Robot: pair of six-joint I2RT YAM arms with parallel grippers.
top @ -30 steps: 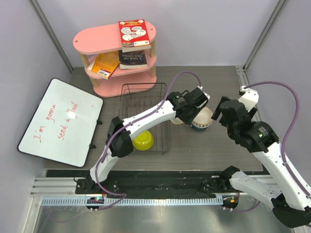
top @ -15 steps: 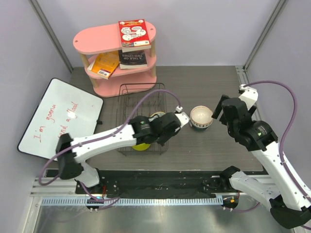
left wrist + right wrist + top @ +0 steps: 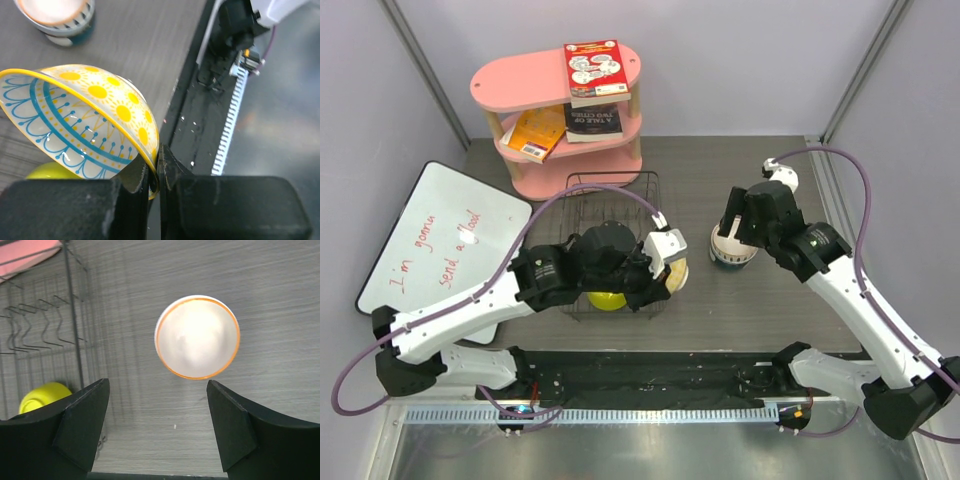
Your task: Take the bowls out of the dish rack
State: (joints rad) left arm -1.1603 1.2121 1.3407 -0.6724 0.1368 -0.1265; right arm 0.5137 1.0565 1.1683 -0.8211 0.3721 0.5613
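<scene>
My left gripper point(image 3: 159, 170) is shut on the rim of a bowl with yellow suns outside and blue lines inside point(image 3: 95, 125). It holds the bowl tilted just off the near right corner of the black wire dish rack point(image 3: 610, 205). From above, this gripper point(image 3: 665, 266) and its bowl point(image 3: 678, 278) show over the rack's right edge. A yellow-green bowl point(image 3: 607, 299) lies upside down in the rack's near part. A teal-and-white bowl with an orange rim point(image 3: 197, 337) stands on the table to the right. My right gripper point(image 3: 157, 390) hovers open above it, touching nothing.
A pink shelf point(image 3: 560, 90) with books stands behind the rack. A whiteboard point(image 3: 445, 250) lies at the left. The black rail point(image 3: 650, 375) runs along the table's near edge. The right arm partly hides the teal-and-white bowl point(image 3: 733, 252) from above.
My left arm has swung back from beside the teal-and-white bowl to the rack's near right corner. My right gripper has moved left and now hangs over that bowl.
</scene>
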